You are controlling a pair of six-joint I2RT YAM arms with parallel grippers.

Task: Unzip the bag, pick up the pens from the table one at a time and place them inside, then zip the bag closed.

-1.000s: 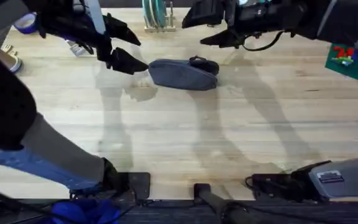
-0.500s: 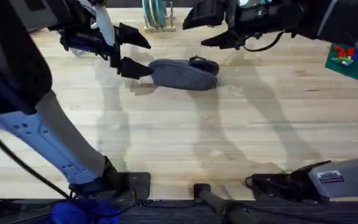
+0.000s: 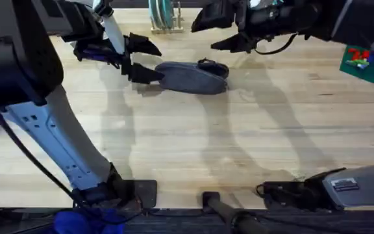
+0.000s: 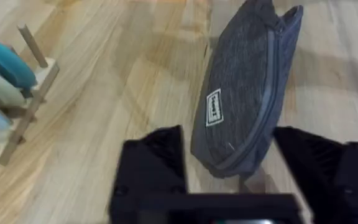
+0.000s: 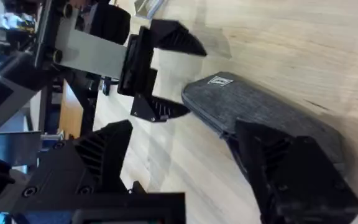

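I have the table (image 3: 252, 140) spread wide under both arms, pale planks running left to right. The left arm rises big and dark on my left side and reaches to the far half of the table; the right arm crosses the far right edge and comes in toward the middle.

The bag (image 3: 192, 77) lies flat on the far middle of the table, long axis left to right, blue-grey. From the left wrist I see its zipper (image 4: 267, 93) running lengthwise along one edge and a small white label (image 4: 213, 106) on the fabric. How far the zipper is closed I cannot tell.

My left gripper (image 3: 149, 60) sits at the bag's left end with its fingers spread wide, one finger on the far side and one on the near side of that tip; in the left wrist view the end of the bag lies between the two black fingers (image 4: 157, 158), and I cannot tell whether either touches it.

My right gripper (image 3: 221, 29) hangs beyond the bag's right end, fingers spread apart, holding nothing.

A rack with teal discs (image 3: 163, 15) stands at the far edge, just left of centre.
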